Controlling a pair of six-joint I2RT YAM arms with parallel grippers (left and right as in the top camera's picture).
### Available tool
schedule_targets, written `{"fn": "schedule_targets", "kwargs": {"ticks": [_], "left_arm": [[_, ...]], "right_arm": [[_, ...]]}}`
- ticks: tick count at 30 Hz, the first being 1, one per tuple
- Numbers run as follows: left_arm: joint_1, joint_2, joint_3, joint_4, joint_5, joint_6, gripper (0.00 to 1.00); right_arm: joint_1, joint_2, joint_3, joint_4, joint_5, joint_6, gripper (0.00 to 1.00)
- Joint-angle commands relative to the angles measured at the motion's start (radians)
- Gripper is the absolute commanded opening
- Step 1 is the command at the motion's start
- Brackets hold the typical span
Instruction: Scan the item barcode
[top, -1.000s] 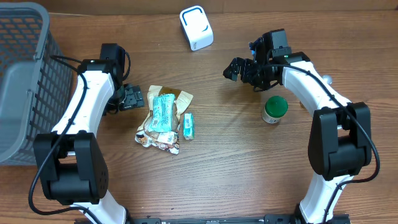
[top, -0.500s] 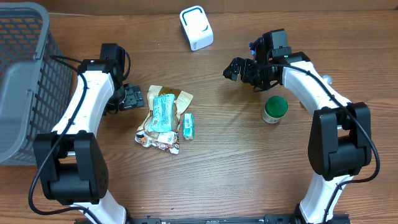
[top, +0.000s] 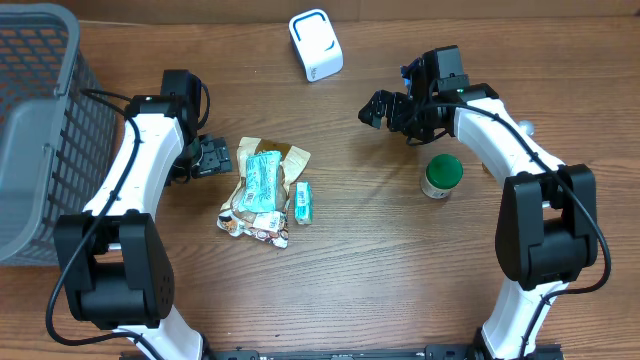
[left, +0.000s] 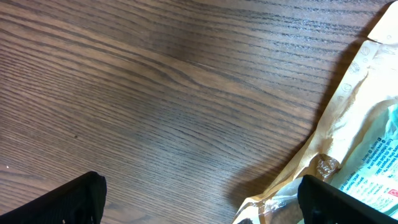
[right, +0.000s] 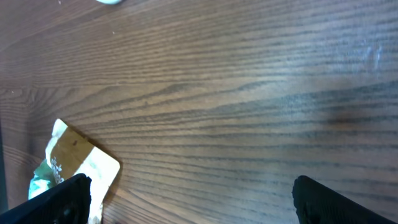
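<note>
A pile of snack packets (top: 262, 190) lies on the wooden table left of centre, with a teal pouch (top: 263, 178) on top and a small teal packet (top: 303, 202) beside it. A white scanner box (top: 316, 44) stands at the back. My left gripper (top: 212, 156) hovers open just left of the pile; in the left wrist view its fingers (left: 69, 200) are spread wide, with the tan packet edge (left: 348, 118) at the right. My right gripper (top: 384, 108) is open over bare wood right of the pile, and a packet corner (right: 81, 163) shows by its left finger (right: 59, 202).
A grey mesh basket (top: 30, 120) fills the far left. A green-lidded jar (top: 442, 174) stands near the right arm's forearm. Bare wood lies between the pile and the jar and toward the front edge.
</note>
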Motion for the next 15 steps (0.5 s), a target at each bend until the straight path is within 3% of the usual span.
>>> {"fn": "schedule_targets", "kwargs": {"ticks": [1,8,15], "left_arm": [[0.005,-0.008,0.014,0.0,-0.005,0.007,1.0],[0.005,-0.008,0.014,0.0,-0.005,0.007,1.0],[0.005,-0.008,0.014,0.0,-0.005,0.007,1.0]], "right_arm": [[-0.003,-0.014,0.001,0.008,-0.005,0.004,1.0],[-0.003,-0.014,0.001,-0.026,-0.119,0.105,1.0],[-0.005,-0.014,0.001,-0.093,-0.142,0.105,1.0]]}}
